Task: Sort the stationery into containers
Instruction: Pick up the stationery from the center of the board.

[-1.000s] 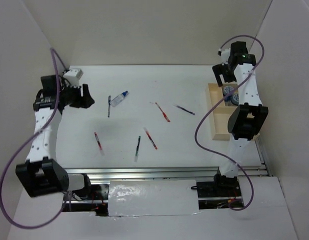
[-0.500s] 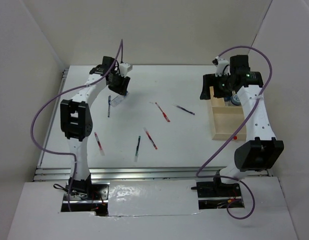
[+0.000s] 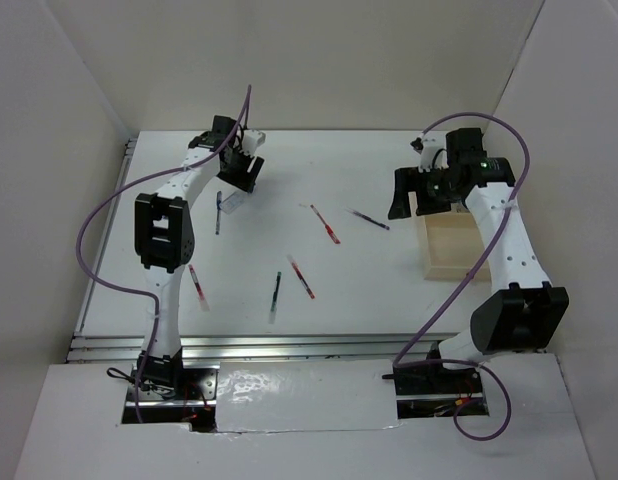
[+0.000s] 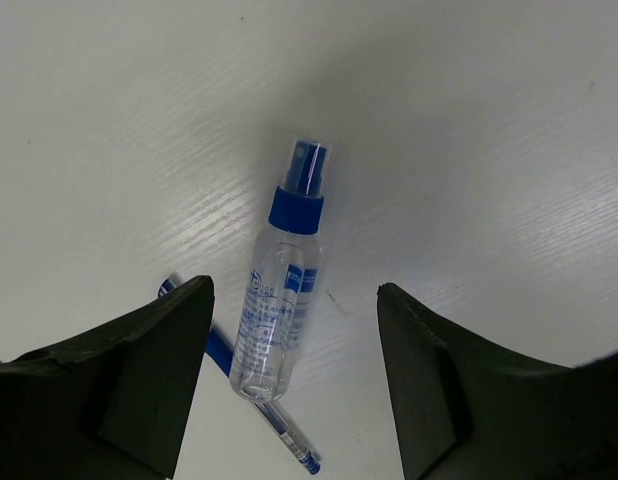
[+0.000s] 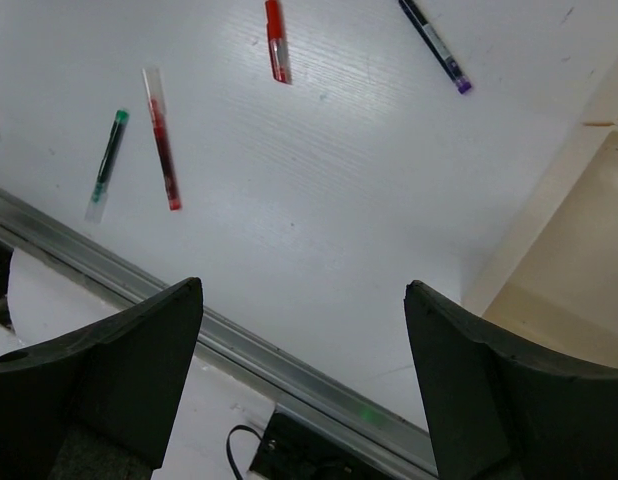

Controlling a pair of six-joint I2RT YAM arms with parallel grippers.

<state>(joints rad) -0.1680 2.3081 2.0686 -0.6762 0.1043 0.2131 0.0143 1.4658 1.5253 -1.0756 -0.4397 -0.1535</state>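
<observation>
At the far left of the white surface (image 3: 389,290), the left pincer (image 4: 294,290) hangs over the bottle (image 4: 279,320). Its jaws are spread wide, with one finger on either side of the bottle and neither touching it. The bottle lies on its side, clear-bodied with a blue cap, and its base rests across a blue pen (image 4: 286,437). Over on the right, the right pincer (image 5: 304,290) is spread wide too, with nothing between its jaws, and hangs above bare surface just beside the left wall of the tray (image 3: 454,250). The pale tray sits at the right edge of the surface, its far end hidden behind the right arm. The other pens lie loose on the surface between the two arms, all outside the tray. The far red pen (image 3: 325,224) and the purple-tipped pen (image 3: 370,219) lie near each other toward the back. The near red pen (image 3: 301,277) and the green pen (image 3: 276,290) lie side by side closer to the front rail, without touching. The left red pen (image 3: 197,286) is well apart from them, beside the left arm.
</observation>
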